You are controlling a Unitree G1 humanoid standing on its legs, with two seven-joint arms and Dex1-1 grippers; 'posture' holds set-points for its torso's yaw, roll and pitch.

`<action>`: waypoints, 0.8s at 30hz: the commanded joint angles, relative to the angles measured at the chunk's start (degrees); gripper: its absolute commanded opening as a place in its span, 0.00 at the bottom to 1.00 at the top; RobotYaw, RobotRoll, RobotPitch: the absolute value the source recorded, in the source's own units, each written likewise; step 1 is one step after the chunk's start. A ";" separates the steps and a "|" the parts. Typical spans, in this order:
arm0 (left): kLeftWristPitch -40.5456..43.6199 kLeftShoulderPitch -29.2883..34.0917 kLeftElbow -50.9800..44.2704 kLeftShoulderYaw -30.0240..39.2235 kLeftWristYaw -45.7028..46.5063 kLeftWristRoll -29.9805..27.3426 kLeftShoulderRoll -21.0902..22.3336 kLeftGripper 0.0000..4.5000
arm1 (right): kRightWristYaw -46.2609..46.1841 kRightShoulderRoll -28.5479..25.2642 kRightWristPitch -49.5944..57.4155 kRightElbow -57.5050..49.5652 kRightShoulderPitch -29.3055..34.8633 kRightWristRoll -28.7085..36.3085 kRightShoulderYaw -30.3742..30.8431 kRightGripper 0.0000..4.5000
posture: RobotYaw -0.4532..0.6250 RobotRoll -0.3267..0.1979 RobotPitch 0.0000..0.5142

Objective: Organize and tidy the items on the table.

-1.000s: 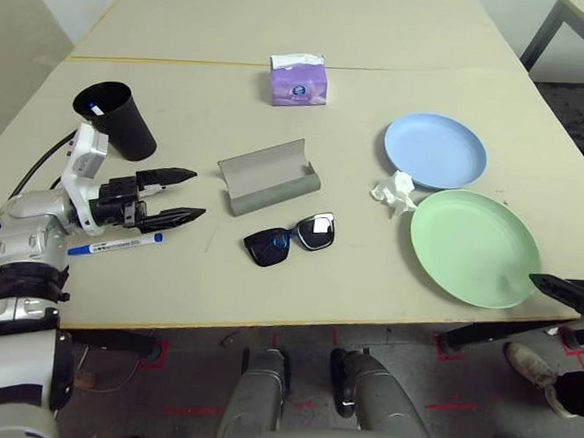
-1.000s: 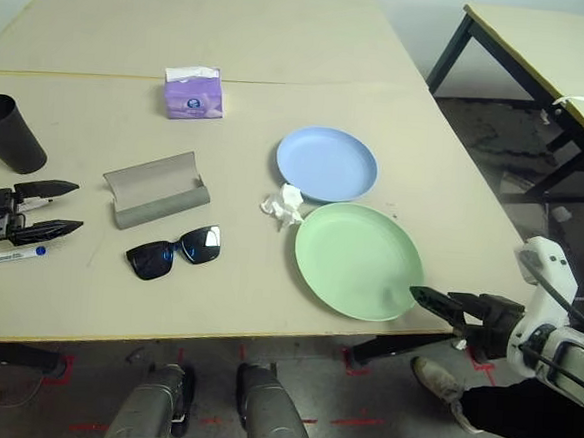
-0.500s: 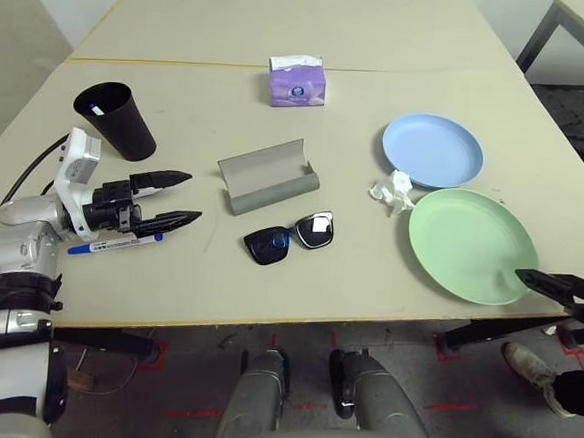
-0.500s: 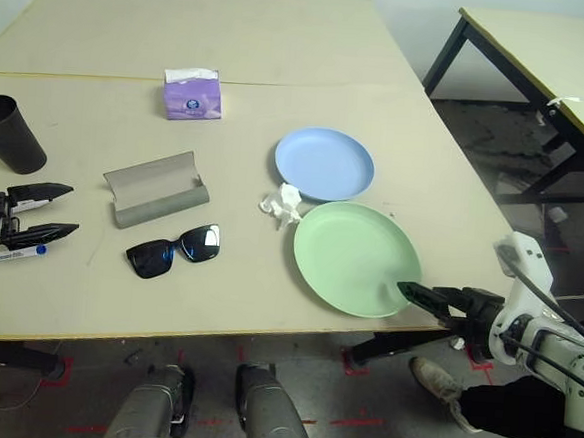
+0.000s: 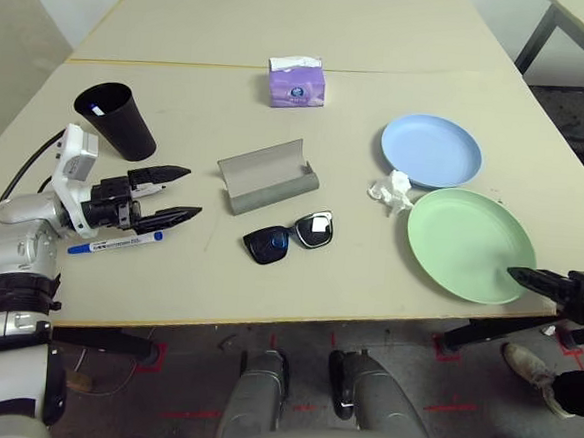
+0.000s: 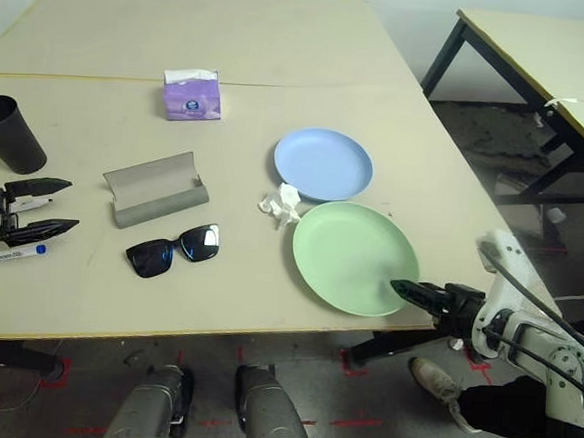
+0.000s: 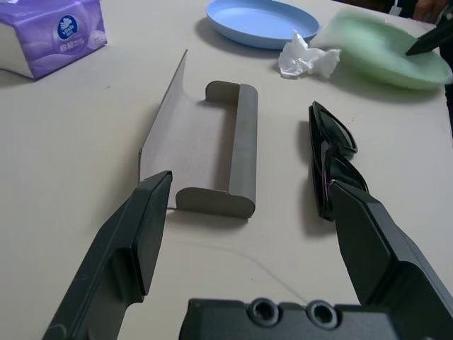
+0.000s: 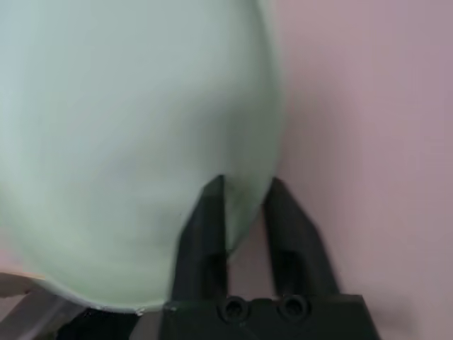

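Observation:
Black sunglasses [image 5: 289,238] lie near the front of the table [image 5: 235,35], a grey glasses case [image 5: 268,176] lies open just behind them. A blue-capped marker [image 5: 115,245] rests at the left, directly under my left gripper [image 5: 192,192], which is open and holds nothing. A crumpled tissue [image 5: 392,193] sits between the light-blue plate [image 5: 430,150] and the light-green plate [image 5: 469,243]. My right gripper [image 5: 514,275] reaches in from the right at the green plate's near edge. In the right wrist view its fingers [image 8: 205,212] sit close together with the plate's rim [image 8: 248,177] between them.
A black cup [image 5: 116,120] with something white inside stands at the far left behind my left gripper. A purple tissue box [image 5: 297,81] sits at the back, near the table's seam. Another table's dark leg [image 6: 454,50] stands to the right.
My right gripper has slid left onto the green plate's near right rim and its fingers have closed there. The left gripper has hardly moved.

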 commanded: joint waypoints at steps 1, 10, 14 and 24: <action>-0.10 1.09 -0.76 0.41 0.02 -0.03 0.47 1.00 | 0.17 0.15 1.47 0.49 1.28 -0.19 1.75 0.00 | 0.39 0.62 0.33; -0.15 1.29 -0.43 0.16 0.33 0.12 0.11 1.00 | 1.75 -2.09 4.91 -1.48 0.26 3.17 -0.44 0.00 | 0.38 0.62 0.32; -0.25 1.08 -0.09 -0.02 0.40 0.24 -0.09 1.00 | 1.13 -2.83 9.27 0.02 -7.39 7.05 -2.37 0.00 | 0.38 0.62 0.32; -0.26 0.75 0.10 -0.03 0.74 0.21 -0.17 1.00 | -0.41 -4.65 7.77 11.79 -29.93 3.22 3.38 0.00 | 0.39 0.62 0.32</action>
